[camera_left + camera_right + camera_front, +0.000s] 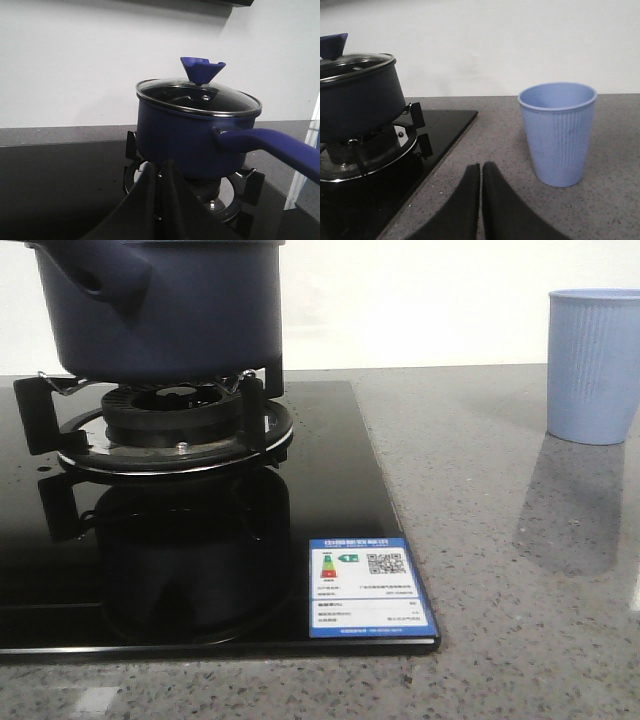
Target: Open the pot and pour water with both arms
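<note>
The dark navy pot (170, 310) stands on the gas burner (175, 425) of the black glass hob. It also shows in the left wrist view (185, 135) with a glass lid (199, 97), a blue knob (201, 69) and a long blue handle (272, 145). It shows in the right wrist view (357, 100) too. The light blue ribbed cup (593, 365) stands on the counter at the right and shows in the right wrist view (558, 132). My left gripper (161, 167) is shut and empty, short of the pot. My right gripper (481, 167) is shut and empty, short of the cup.
The black hob (330, 490) carries a blue energy label (368, 587) at its front right corner. Grey speckled counter (500, 570) lies between hob and cup. A white wall stands behind. Neither gripper shows in the front view.
</note>
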`<action>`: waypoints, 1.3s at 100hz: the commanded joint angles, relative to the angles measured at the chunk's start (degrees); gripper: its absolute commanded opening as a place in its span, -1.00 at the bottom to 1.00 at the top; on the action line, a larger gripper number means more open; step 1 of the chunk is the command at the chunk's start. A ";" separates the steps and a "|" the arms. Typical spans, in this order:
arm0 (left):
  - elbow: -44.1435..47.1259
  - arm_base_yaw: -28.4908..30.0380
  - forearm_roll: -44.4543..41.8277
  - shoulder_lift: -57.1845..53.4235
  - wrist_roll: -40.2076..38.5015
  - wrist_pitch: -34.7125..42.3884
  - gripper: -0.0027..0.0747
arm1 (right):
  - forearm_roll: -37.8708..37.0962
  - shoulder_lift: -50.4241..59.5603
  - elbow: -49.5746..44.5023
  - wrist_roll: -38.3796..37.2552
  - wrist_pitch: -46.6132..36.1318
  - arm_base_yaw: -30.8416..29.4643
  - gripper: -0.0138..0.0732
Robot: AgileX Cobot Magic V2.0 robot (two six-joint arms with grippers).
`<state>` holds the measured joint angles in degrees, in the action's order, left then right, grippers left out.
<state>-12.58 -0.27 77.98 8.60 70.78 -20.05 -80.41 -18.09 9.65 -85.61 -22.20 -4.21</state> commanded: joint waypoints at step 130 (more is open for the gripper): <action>14.57 -1.53 -69.95 -10.32 -69.74 18.88 -0.98 | 1.02 -0.16 1.52 -0.01 -0.62 -0.30 -0.81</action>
<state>0.07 -1.44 8.13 -0.23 1.69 -5.01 -80.55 -18.09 9.65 -85.73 -22.30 -4.21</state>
